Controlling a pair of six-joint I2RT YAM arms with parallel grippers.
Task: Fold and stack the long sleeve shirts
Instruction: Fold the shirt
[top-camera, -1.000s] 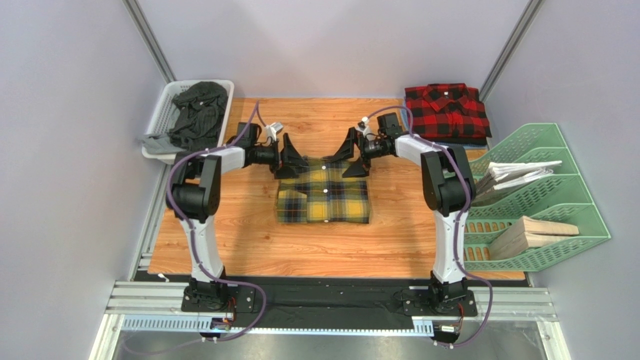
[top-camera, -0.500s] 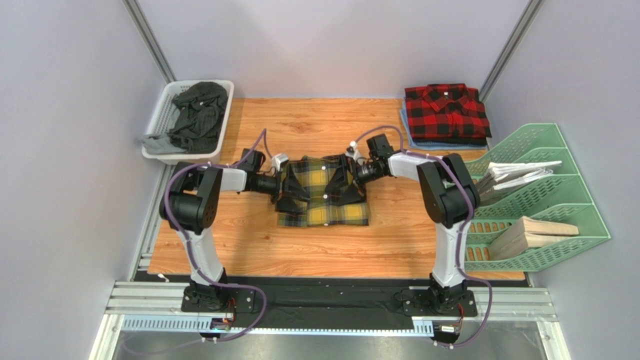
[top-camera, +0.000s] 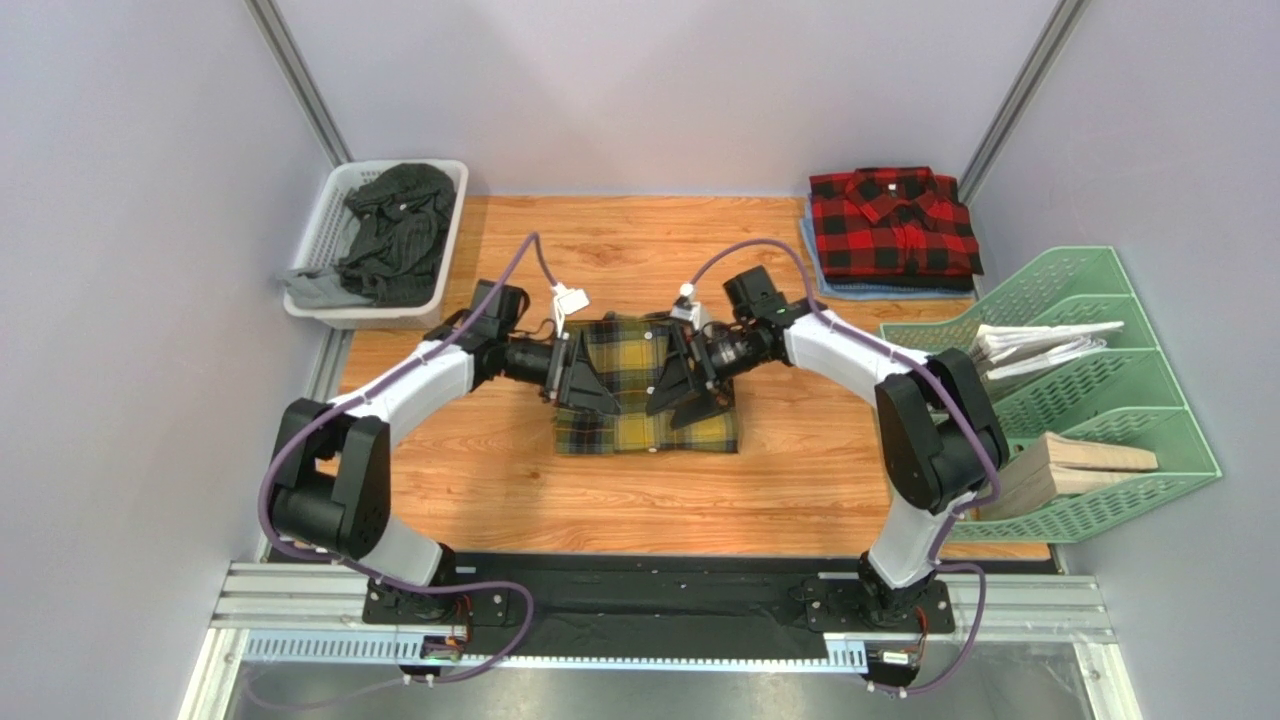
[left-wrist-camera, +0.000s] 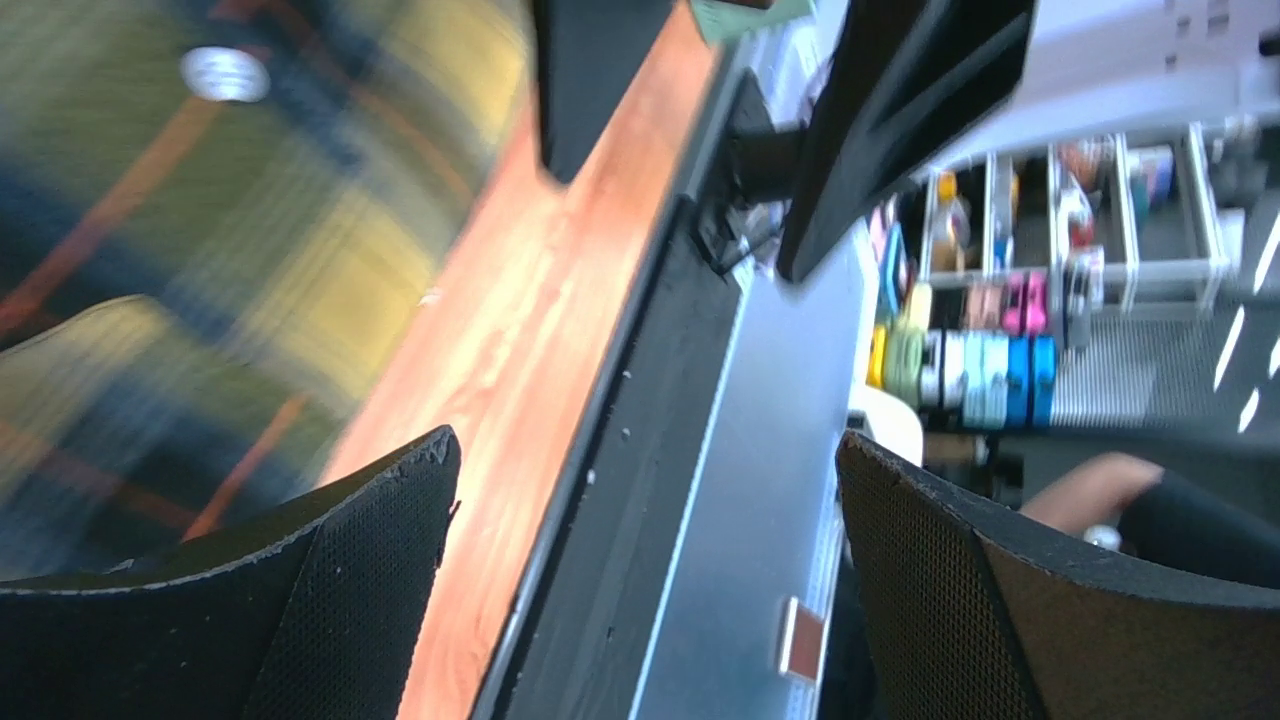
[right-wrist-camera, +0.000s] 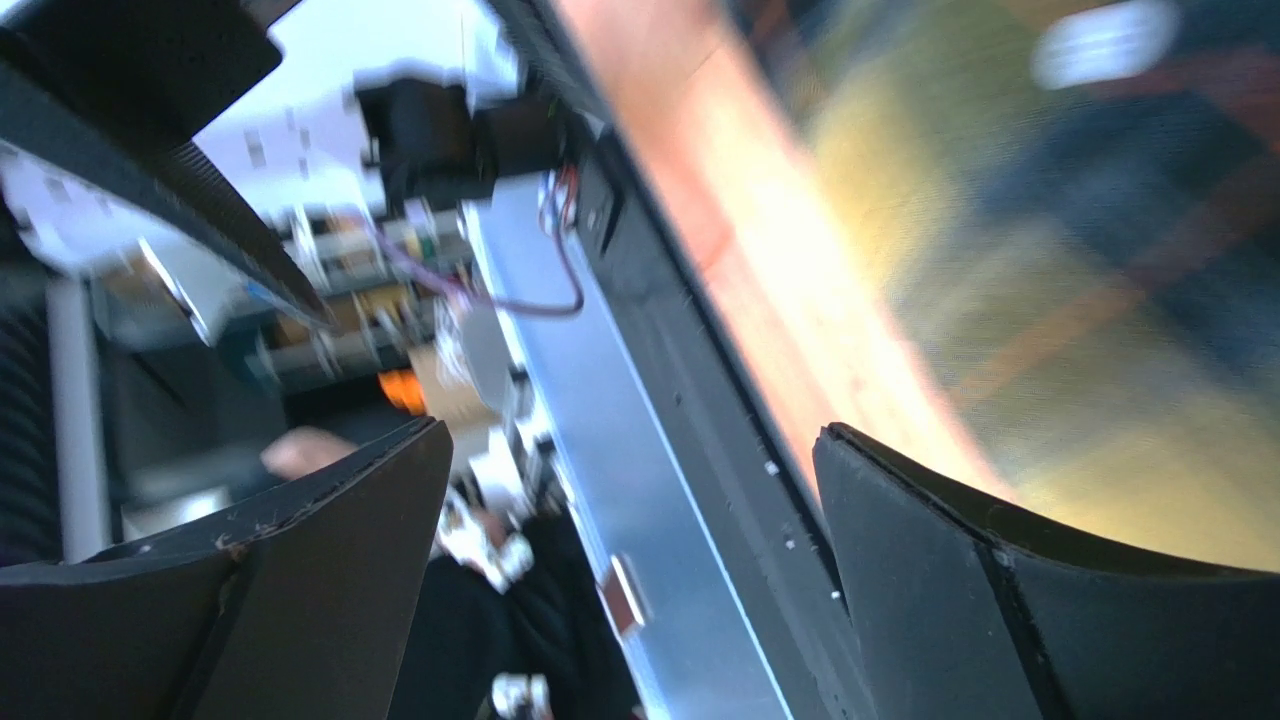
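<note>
The yellow plaid shirt (top-camera: 643, 387) lies folded in the middle of the table. My left gripper (top-camera: 589, 387) hovers open over its left part, my right gripper (top-camera: 684, 390) open over its right part. Both are empty. In the left wrist view the yellow shirt (left-wrist-camera: 181, 270) is blurred at upper left between wide-apart fingers (left-wrist-camera: 361, 555). In the right wrist view it (right-wrist-camera: 1052, 285) fills the upper right. The red plaid shirt (top-camera: 893, 225) lies folded at the back right corner.
A white basket (top-camera: 334, 225) with dark grey clothes (top-camera: 394, 225) stands at the back left. A green file rack (top-camera: 1097, 390) with papers and wooden blocks stands at the right. The table's near edge and metal rail show in both wrist views.
Both grippers have moved from the shirt's far edge toward me over the shirt. The buttoned front still lies on top.
</note>
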